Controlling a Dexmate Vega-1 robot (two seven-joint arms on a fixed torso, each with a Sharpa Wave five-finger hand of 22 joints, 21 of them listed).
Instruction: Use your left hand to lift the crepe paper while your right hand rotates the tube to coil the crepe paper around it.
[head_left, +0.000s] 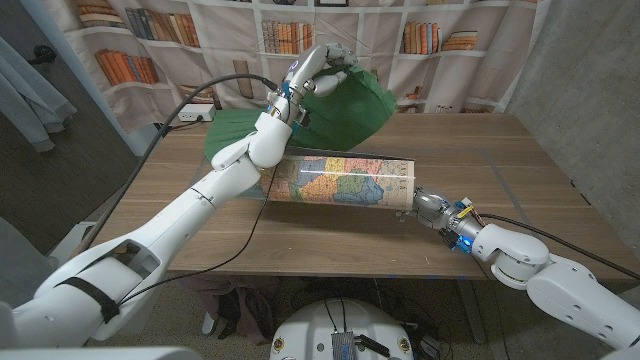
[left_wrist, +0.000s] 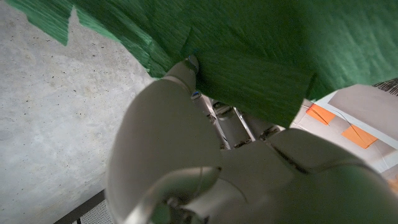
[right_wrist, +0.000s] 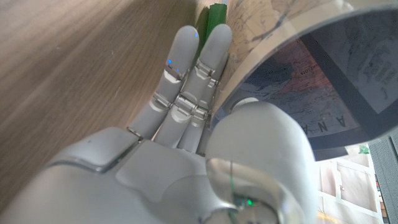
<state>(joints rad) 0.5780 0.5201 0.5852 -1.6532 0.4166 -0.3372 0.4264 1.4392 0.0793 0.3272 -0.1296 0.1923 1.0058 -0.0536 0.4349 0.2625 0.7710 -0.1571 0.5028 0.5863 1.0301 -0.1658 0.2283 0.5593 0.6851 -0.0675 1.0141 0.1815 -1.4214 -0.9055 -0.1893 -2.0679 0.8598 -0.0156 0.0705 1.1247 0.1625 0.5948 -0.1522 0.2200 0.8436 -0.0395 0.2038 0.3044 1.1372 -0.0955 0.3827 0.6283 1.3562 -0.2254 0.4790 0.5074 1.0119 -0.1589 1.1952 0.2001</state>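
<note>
Head view shows the left hand (head_left: 318, 70) pinching the green crepe paper (head_left: 345, 110) aloft for slack, while right hand (head_left: 432, 207) fingers (right_wrist: 186, 74), pressed together, grip the map-printed tube (head_left: 340, 180) end to turn it.

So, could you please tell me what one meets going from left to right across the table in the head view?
White power strip at the far edge → left hand holding up the green crepe paper → map-printed tube held over the wooden table → right hand at the tube's end.
</note>
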